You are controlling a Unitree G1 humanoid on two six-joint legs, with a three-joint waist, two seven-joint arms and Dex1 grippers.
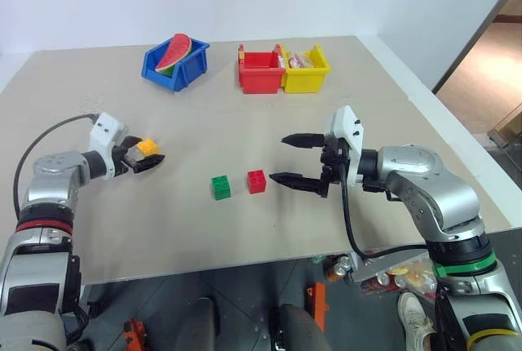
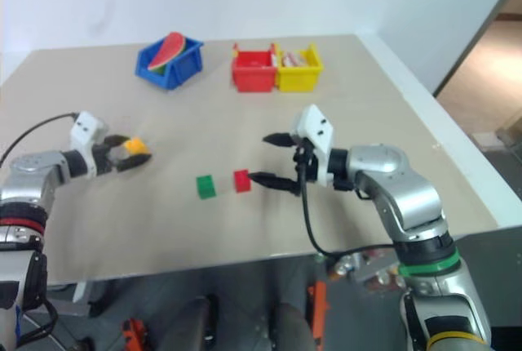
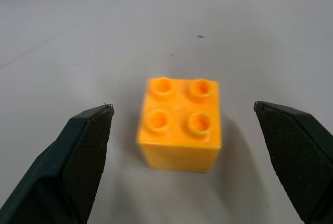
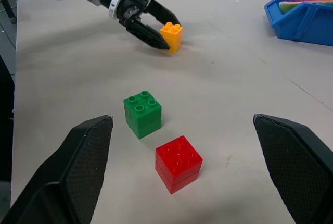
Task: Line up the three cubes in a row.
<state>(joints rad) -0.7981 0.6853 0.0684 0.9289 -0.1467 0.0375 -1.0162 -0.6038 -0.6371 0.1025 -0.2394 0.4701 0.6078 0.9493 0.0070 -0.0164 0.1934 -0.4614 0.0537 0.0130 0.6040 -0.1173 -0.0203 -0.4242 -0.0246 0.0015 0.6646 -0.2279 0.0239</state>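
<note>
The yellow-orange cube (image 3: 179, 125) stands on the tan table at the left, between the fingers of my left gripper (image 1: 145, 156). The gripper is open, with a gap showing on both sides of the cube. The green cube (image 1: 220, 187) and the red cube (image 1: 256, 181) sit side by side near the table's middle, a small gap between them. My right gripper (image 1: 280, 158) hovers just right of the red cube, open wide and holding nothing. The right wrist view shows the green cube (image 4: 142, 113), the red cube (image 4: 178, 162) and, farther off, the yellow-orange cube (image 4: 171, 36).
At the back stand a blue bin (image 1: 192, 68) holding a watermelon slice, a red bin (image 1: 259, 80) and a yellow bin (image 1: 305, 80), the last two touching. The table's front edge runs close below the cubes.
</note>
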